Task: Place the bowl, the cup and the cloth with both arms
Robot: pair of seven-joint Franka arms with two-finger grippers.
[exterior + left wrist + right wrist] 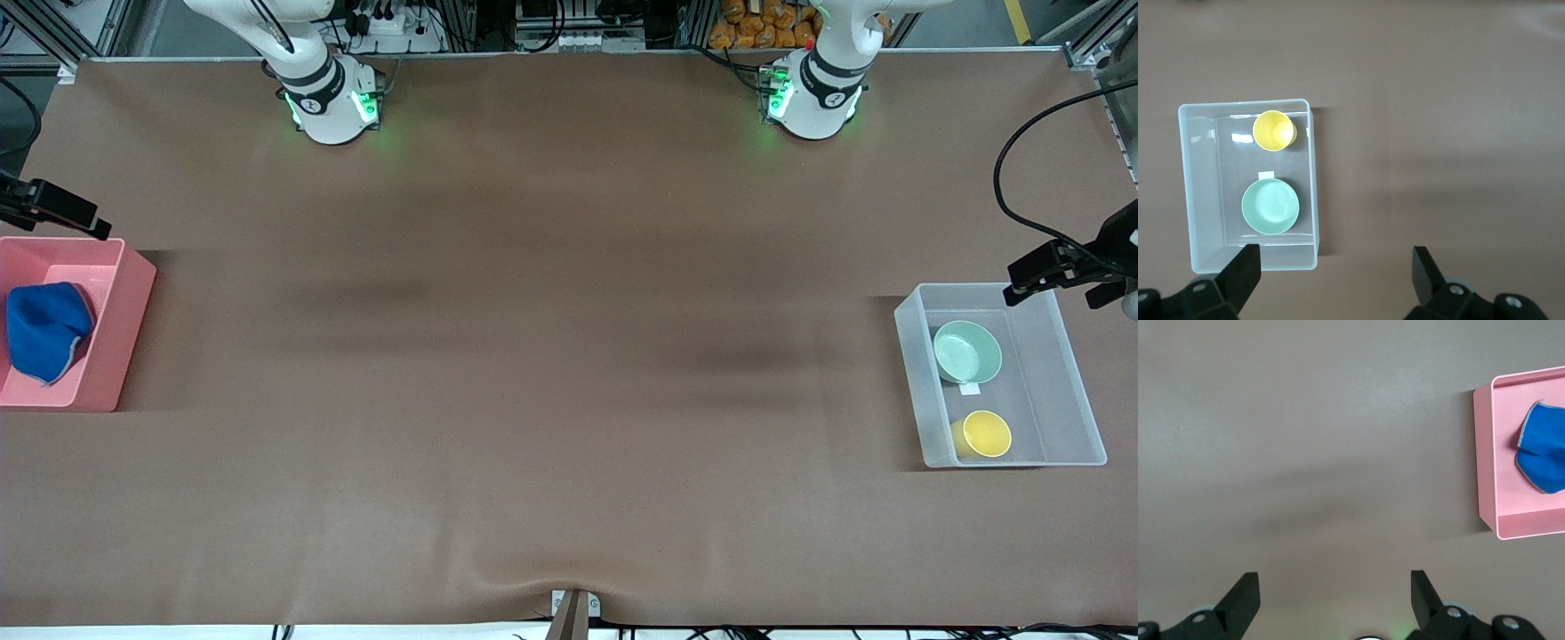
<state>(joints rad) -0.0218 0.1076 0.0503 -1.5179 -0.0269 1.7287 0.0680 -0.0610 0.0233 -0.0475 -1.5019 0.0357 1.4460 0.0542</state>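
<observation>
While both arms hang high over the table, nothing is held.
Bowl: the bowl (967, 351) sits in the clear bin (1080, 418) at the left arm's end of the table.
Cup: the cup (985, 434) stands in the same bin, nearer the front camera than the bowl, close but apart.
Cloth: the cloth (44, 329) lies bunched in the pink bin (124, 320) at the right arm's end.
Left gripper: the left gripper (1335, 270) hovers with fingers spread wide and empty, over bare table just beside the clear bin.
Right gripper: the right gripper (1335, 593) hovers with fingers spread wide and empty, over bare table, well apart from the pink bin.
</observation>
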